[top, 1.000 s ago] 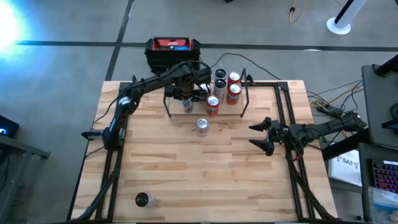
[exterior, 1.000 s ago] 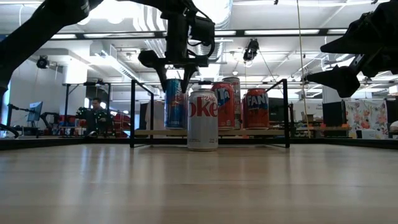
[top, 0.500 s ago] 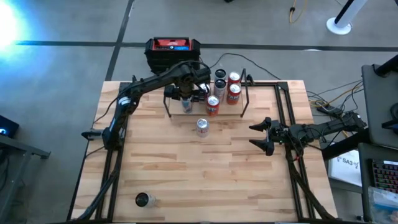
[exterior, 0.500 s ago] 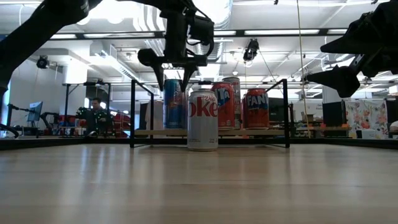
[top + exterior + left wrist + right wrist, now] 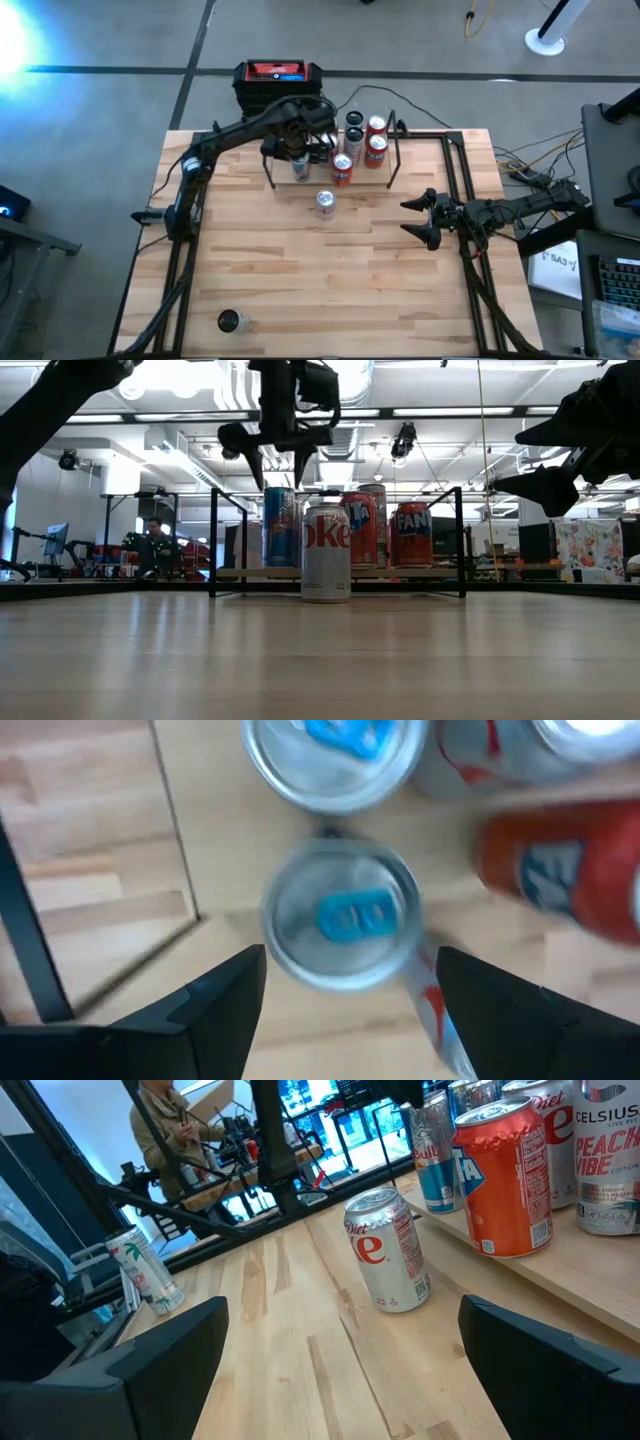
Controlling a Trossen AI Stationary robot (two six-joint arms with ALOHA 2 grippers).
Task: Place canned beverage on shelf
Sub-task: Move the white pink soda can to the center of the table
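Standing nearest the low camera, on bare table (image 5: 330, 290) just in front of the shelf: one silver cola can (image 5: 326, 552), upright, red lettering, long axis vertical; the right wrist view shows its pull-tab top.

Item, shelf (image 5: 340, 573): low rack, light wood board, thin black posts, at the table's far edge.

Item, blue energy-drink can (image 5: 279, 526): slim, blue and silver, blue tab on a silver lid. Position: left end of the shelf board, upright, long axis vertical, lid pointing up at the left gripper.

Item, left gripper (image 5: 279, 448): directly above the blue can, clear of its lid, fingers parted about the can's width and holding nothing. The left wrist view looks straight down on the lid between both fingertips; the low view alone shows the air gap between fingertips and lid.

Items, same shelf: orange soda can (image 5: 360, 529), second orange can (image 5: 411, 534), further cans behind.

Item, right gripper (image 5: 418, 217): over the table's right side, well apart from the shelf, fingers spread wide, empty.

Item, small can (image 5: 230, 321): near left corner of the table, seen in the high view; the right wrist view shows it standing upright.

Item, black box with red top (image 5: 278, 78): beyond the table's far edge.
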